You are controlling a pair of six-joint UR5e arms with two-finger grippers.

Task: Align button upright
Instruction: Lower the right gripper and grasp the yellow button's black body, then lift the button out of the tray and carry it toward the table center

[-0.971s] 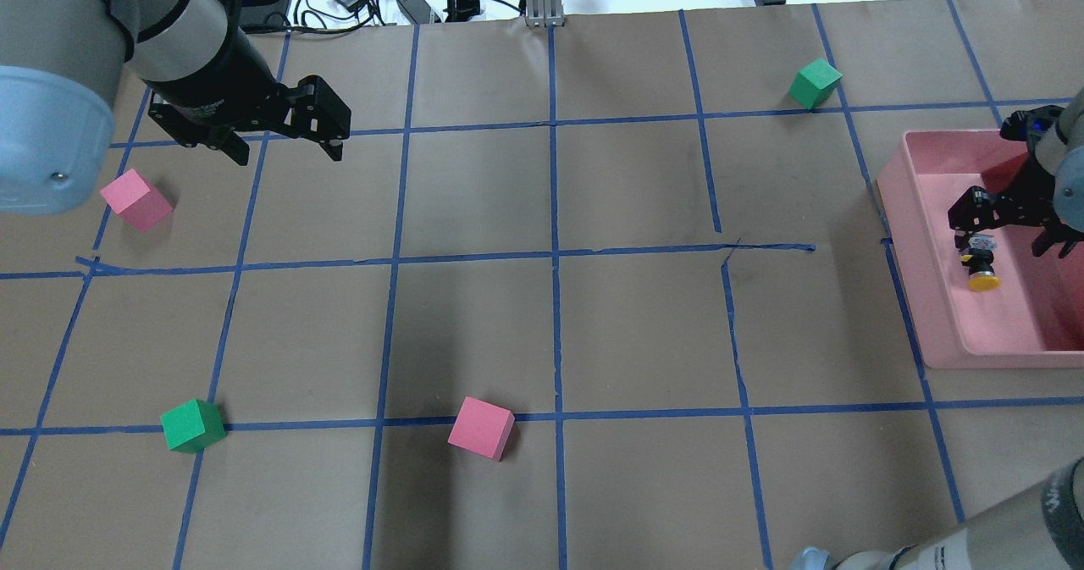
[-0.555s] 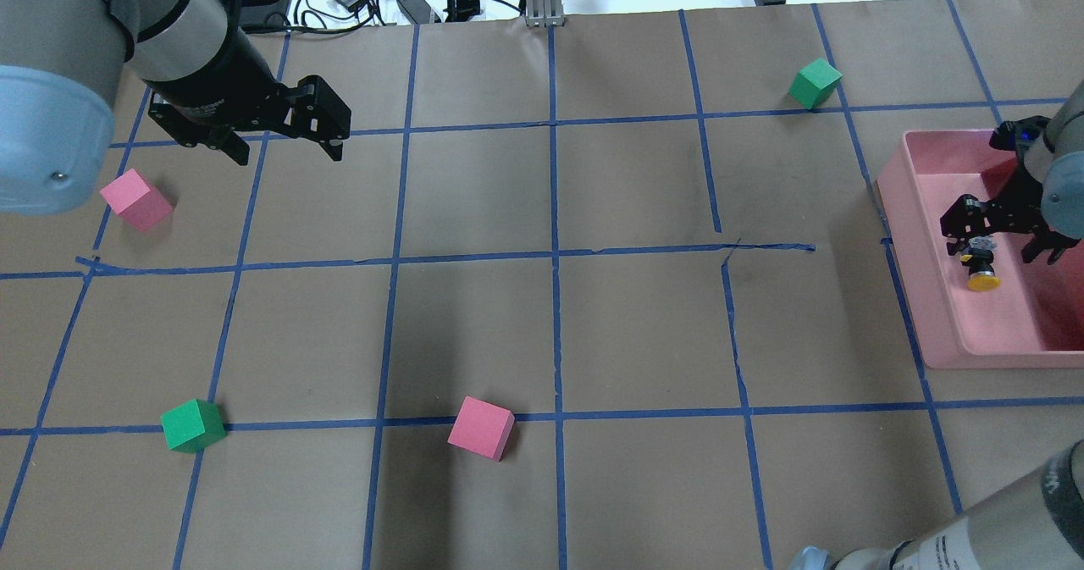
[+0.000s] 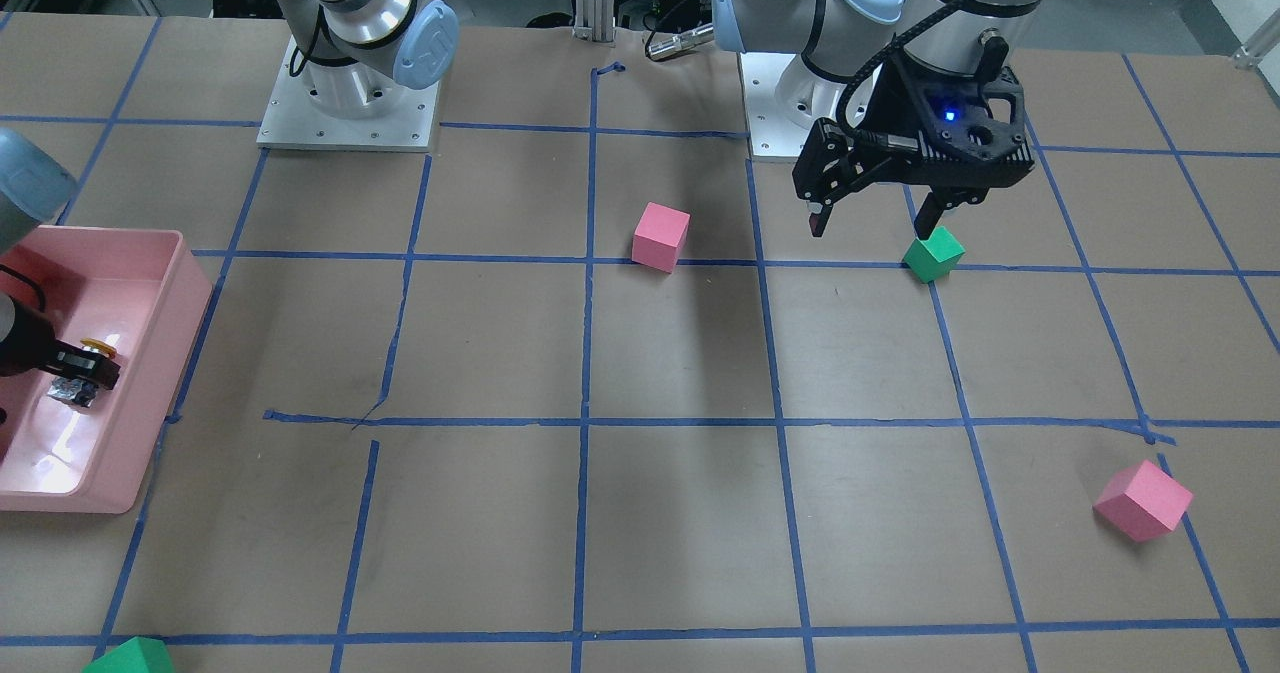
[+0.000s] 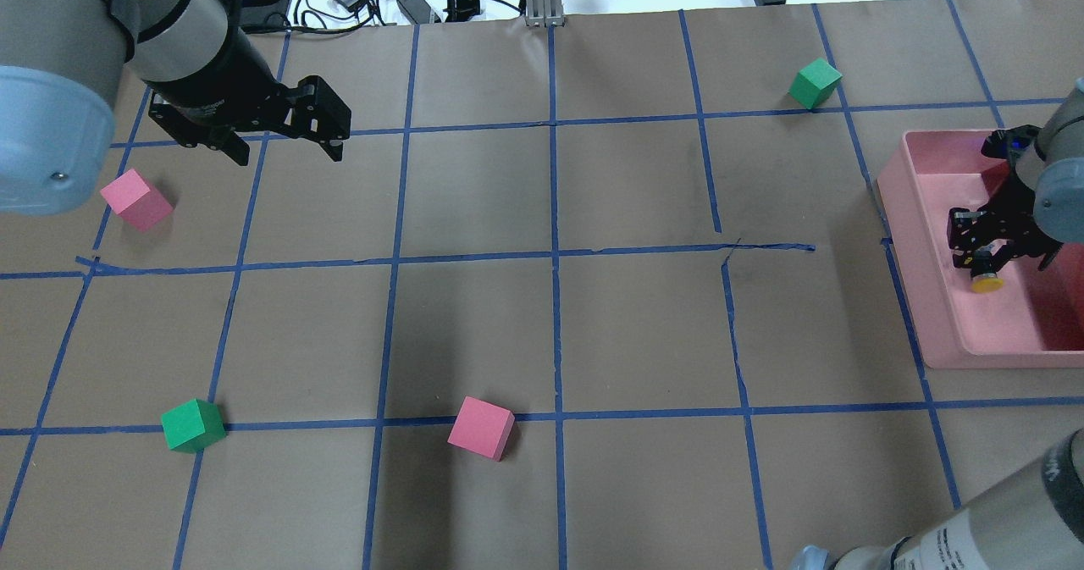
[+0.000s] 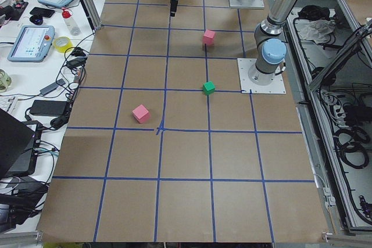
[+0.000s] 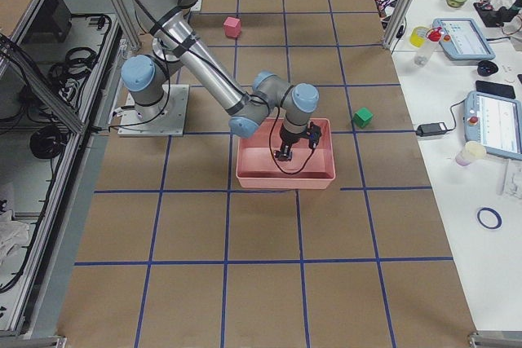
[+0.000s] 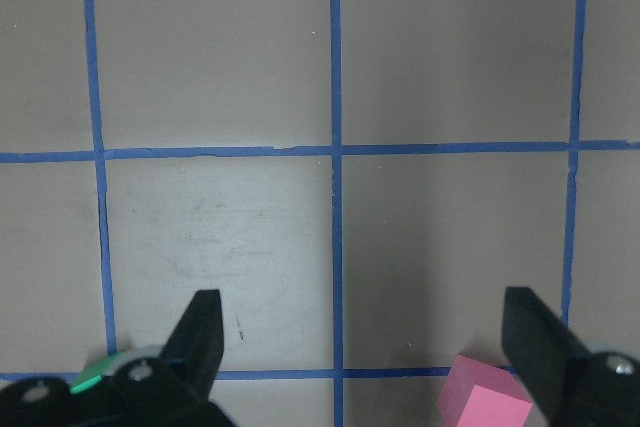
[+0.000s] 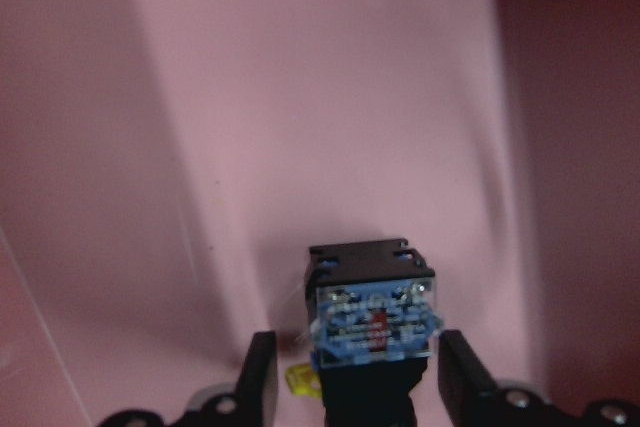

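Note:
The button (image 4: 985, 279) lies on its side in the pink tray (image 4: 915, 257), yellow cap toward the table's near edge. My right gripper (image 4: 987, 252) is low over it, open, with one finger on each side of its body. In the right wrist view the silvery-blue base (image 8: 375, 322) sits between the fingertips (image 8: 258, 372), with small gaps at both sides. From the front the button (image 3: 88, 358) shows by the tray's wall (image 3: 190, 298). My left gripper (image 4: 284, 151) hangs open and empty over the far left of the table.
A pink cube (image 4: 135, 200) lies to the left of the left gripper. A green cube (image 4: 193, 425) and a second pink cube (image 4: 481, 428) sit near the front edge. Another green cube (image 4: 815, 83) sits far right behind the tray. Cables lie past the table's far edge.
My right gripper has lowered over the button, so its fingers now straddle it. The button and the left arm have not moved.

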